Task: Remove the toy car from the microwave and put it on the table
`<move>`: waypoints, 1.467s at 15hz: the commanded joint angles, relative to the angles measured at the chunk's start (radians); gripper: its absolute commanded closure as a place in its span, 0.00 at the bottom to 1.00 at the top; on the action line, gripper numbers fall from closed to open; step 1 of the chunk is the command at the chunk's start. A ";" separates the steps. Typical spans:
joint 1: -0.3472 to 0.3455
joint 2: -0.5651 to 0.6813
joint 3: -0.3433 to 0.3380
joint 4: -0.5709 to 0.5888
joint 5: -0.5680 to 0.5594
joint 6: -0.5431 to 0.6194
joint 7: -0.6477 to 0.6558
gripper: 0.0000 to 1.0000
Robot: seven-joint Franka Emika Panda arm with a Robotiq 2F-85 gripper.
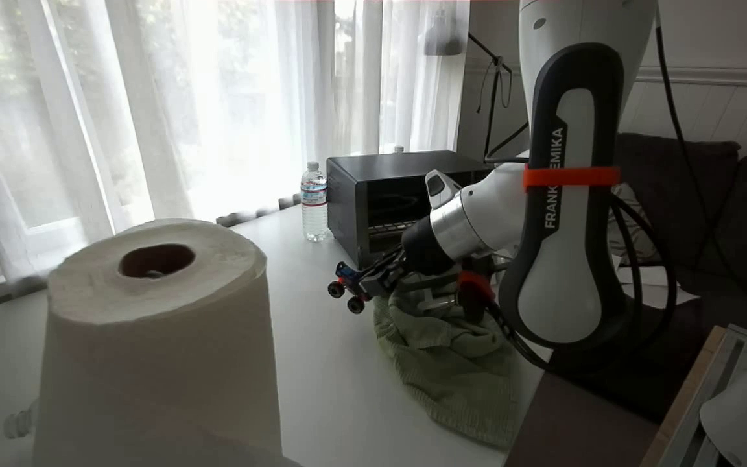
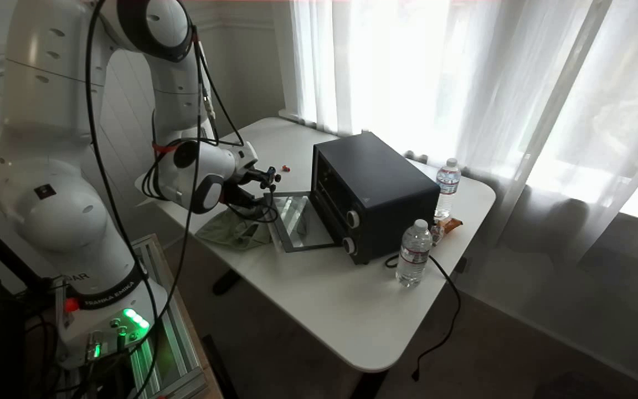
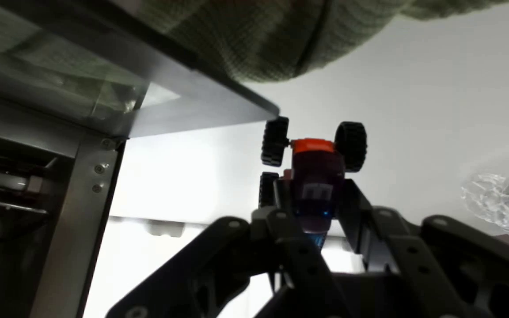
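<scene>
The toy car is dark blue and red with big black wheels. It shows in both exterior views (image 1: 345,275) (image 2: 271,176) and in the wrist view (image 3: 316,165). My gripper (image 3: 311,192) is shut on the car's body, one finger on each side. In an exterior view the gripper (image 1: 377,282) holds the car tilted above the white table (image 1: 341,389), outside the microwave. The microwave, a dark toaster-oven box (image 1: 347,207) (image 2: 396,188), has its glass door (image 2: 310,224) folded down open. The door's corner (image 3: 237,110) is close beside a car wheel in the wrist view.
A green towel (image 1: 451,363) lies under the arm by the door. Bottles (image 2: 414,255) (image 2: 447,185) and an orange wrapper (image 2: 451,224) stand beside the microwave. A paper towel roll (image 1: 159,376) is in the foreground. A small red object (image 2: 286,168) lies on the table.
</scene>
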 commanded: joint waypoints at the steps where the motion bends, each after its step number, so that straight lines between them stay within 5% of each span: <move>1: 0.017 -0.004 0.000 -0.002 -0.008 -0.045 -0.021 0.65; 2: 0.020 -0.003 -0.001 -0.002 -0.008 -0.052 -0.024 0.45; 9: 0.029 -0.004 -0.001 -0.002 -0.027 -0.043 -0.055 0.02; 19: 0.037 -0.041 -0.003 -0.012 -0.063 0.092 -0.130 0.00; 22: 0.022 -0.134 0.003 -0.030 -0.065 0.058 -0.109 0.00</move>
